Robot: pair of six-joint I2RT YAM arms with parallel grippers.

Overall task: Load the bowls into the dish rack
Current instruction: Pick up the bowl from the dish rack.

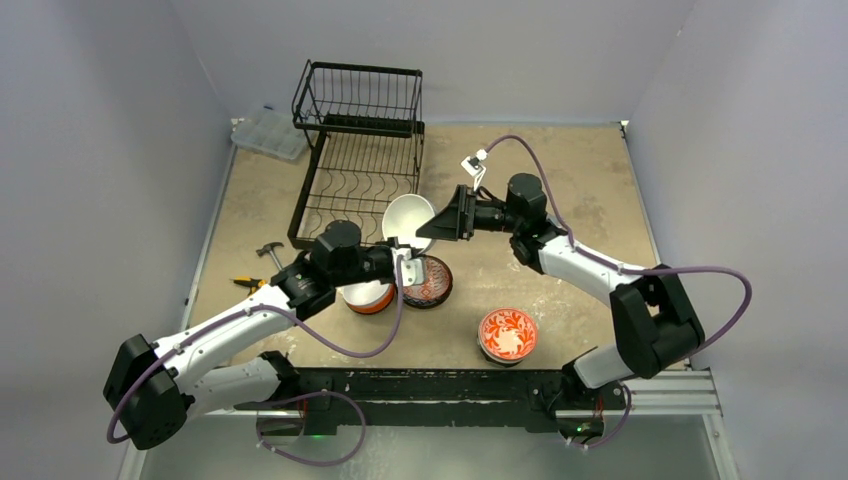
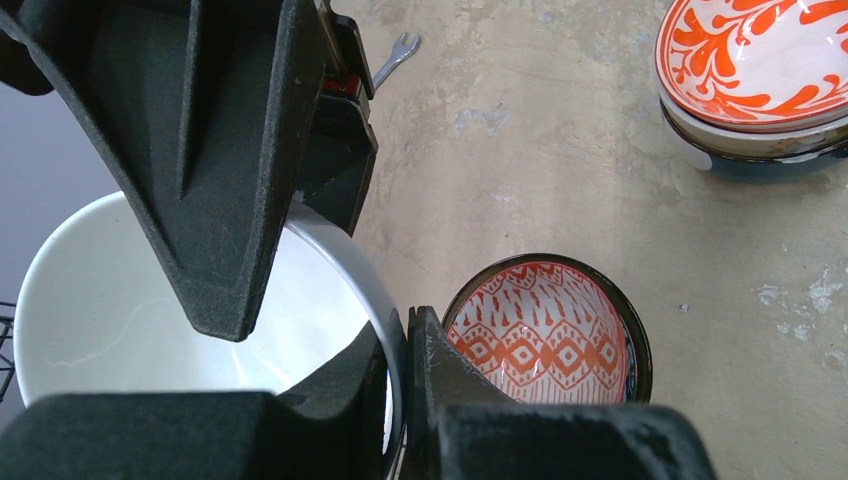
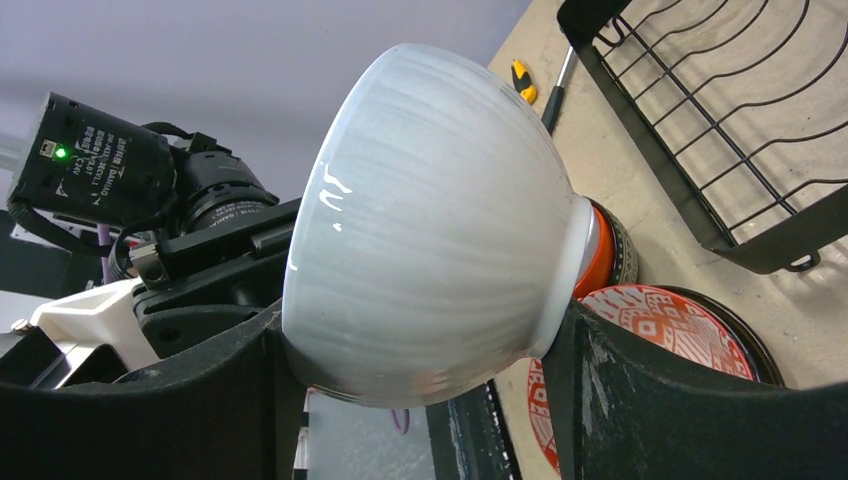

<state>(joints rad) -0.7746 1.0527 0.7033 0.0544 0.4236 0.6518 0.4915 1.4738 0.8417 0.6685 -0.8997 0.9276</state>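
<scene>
**Top view:** One black wire dish rack (image 1: 360,165) stands at the far left of the tan table (image 1: 580,180), and bowls show at four spots. One white bowl (image 1: 408,215) is held above the table just beside the rack's near right corner. It sits between the left gripper (image 1: 405,258) and the right gripper (image 1: 432,225). One orange bowl (image 1: 370,300) sits under the left forearm, with one dark-rimmed patterned bowl (image 1: 430,283) just beside it. One floral bowl (image 1: 507,333) stands apart, nearer the bases. The left arm stretches low from the near left corner. The right arm bends at the elbow, its wrist pointing left at the white bowl.

**Left wrist view:** Bowls show at three spots. The white bowl's rim runs between the left gripper's fingers (image 2: 220,200), one of them over its white inside. They pinch it. The patterned bowl sits upright on the table. The floral bowl tops a stack, with at least two more bowls beneath it.

**Right wrist view:** Three bowls are in sight. The white bowl, nearly upright, fills the gap between the right gripper's fingers (image 3: 680,400). Its rim rests against one finger and its foot against the other, so it is gripped. The orange bowl and patterned bowl sit on the table behind it, and the rack's corner shows at upper right.
</scene>
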